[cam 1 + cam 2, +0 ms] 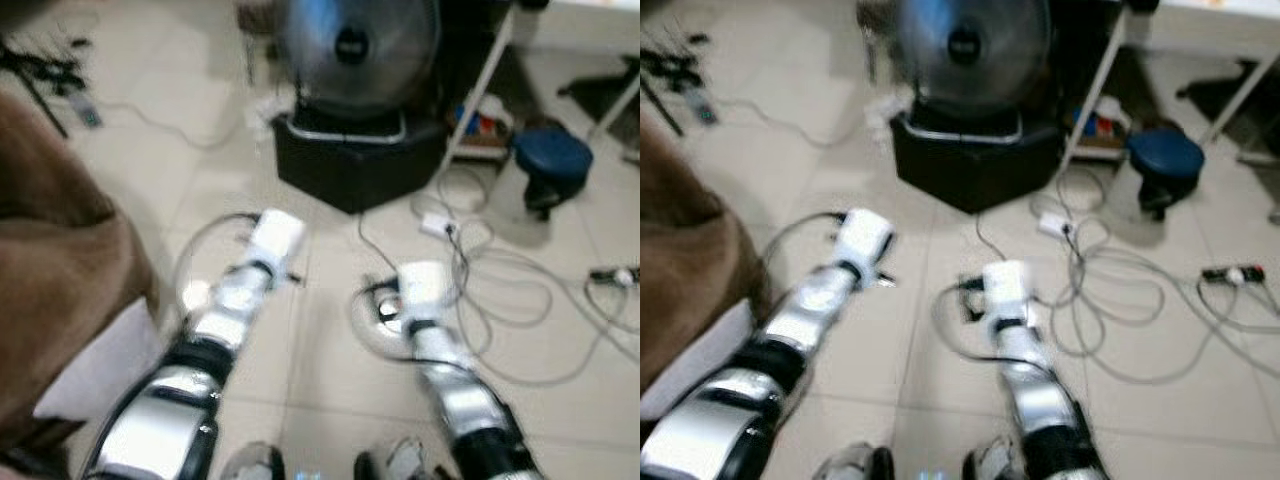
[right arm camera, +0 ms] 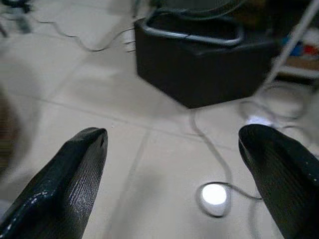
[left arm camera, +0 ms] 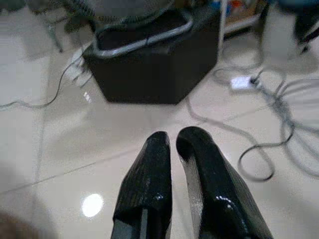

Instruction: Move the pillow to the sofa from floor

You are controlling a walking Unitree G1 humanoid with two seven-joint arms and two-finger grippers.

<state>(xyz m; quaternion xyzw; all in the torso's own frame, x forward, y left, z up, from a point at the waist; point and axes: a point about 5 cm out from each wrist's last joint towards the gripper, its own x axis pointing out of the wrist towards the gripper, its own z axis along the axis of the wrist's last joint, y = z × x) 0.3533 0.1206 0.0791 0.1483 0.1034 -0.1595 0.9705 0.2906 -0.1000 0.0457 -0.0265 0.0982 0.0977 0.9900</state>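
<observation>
Both silver arms [image 1: 790,320] reach over tiled floor [image 1: 930,280] toward a black-based fan [image 1: 975,100], cables [image 1: 1110,300] alongside.

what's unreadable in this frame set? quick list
- Pillow: pale shape at the left edge of the left eye view, partly under the brown sofa cover, blurred; full outline unclear.
- Left gripper and right gripper: in the eye views the white wrists hide their fingers.
- Small items on the shelf behind the fan base: too blurred to identify.

1 fan [image 1: 355,45], 1 black base [image 1: 360,160], 1 blue stool [image 1: 552,160], 2 silver arms [image 1: 225,320].
</observation>
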